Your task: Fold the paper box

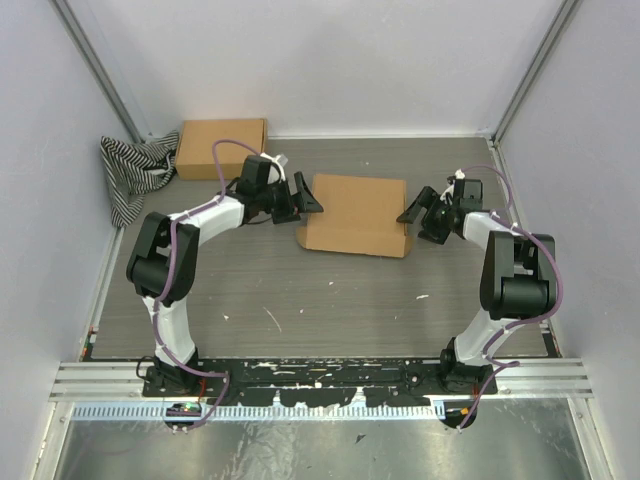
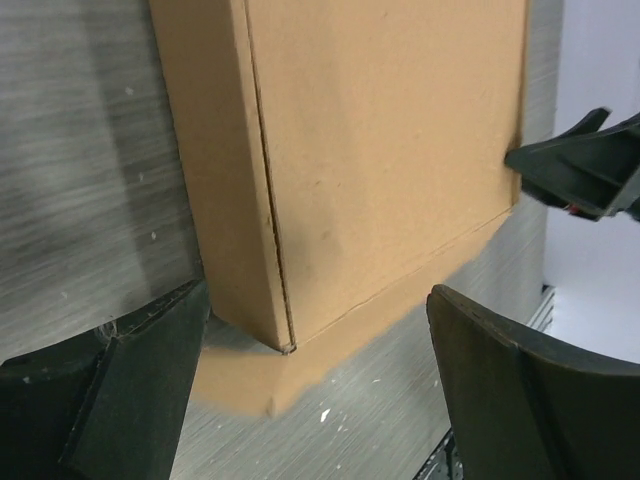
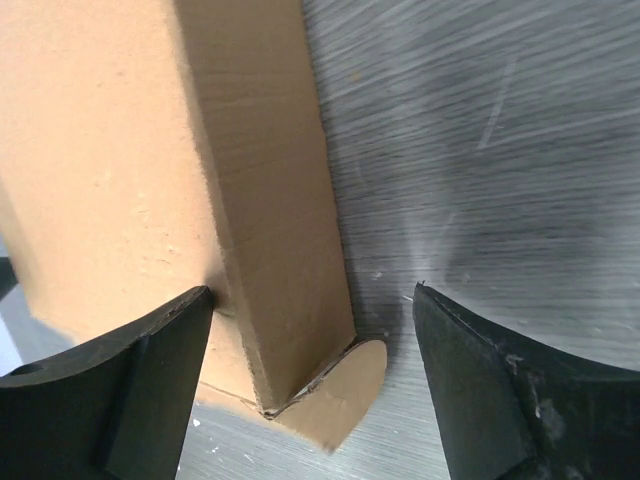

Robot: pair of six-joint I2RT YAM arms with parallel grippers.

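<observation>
Seemingly light, stiff yet crushable, the plain brown corrugated cardboard box [image 1: 355,213] suits side-wall grips; flanking it, left tool [image 1: 308,197] and right tool [image 1: 410,209] gape, empty.

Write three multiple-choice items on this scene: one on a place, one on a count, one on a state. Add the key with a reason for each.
1. Where is the striped cloth?
A. back left corner
B. between the grippers
C. on the paper box

2. How many brown cardboard boxes lie on the table?
A. one
B. two
C. three

3. How stand the jaws of the right gripper?
A. shut on the cloth
B. shut, empty
C. wide open

Key:
1 A, it is bunched beside the rear cardboard box.
2 B, the paper box in the middle plus the rear one.
3 C, its wrist view shows both fingers far apart, the paper box's corner between them.
</observation>
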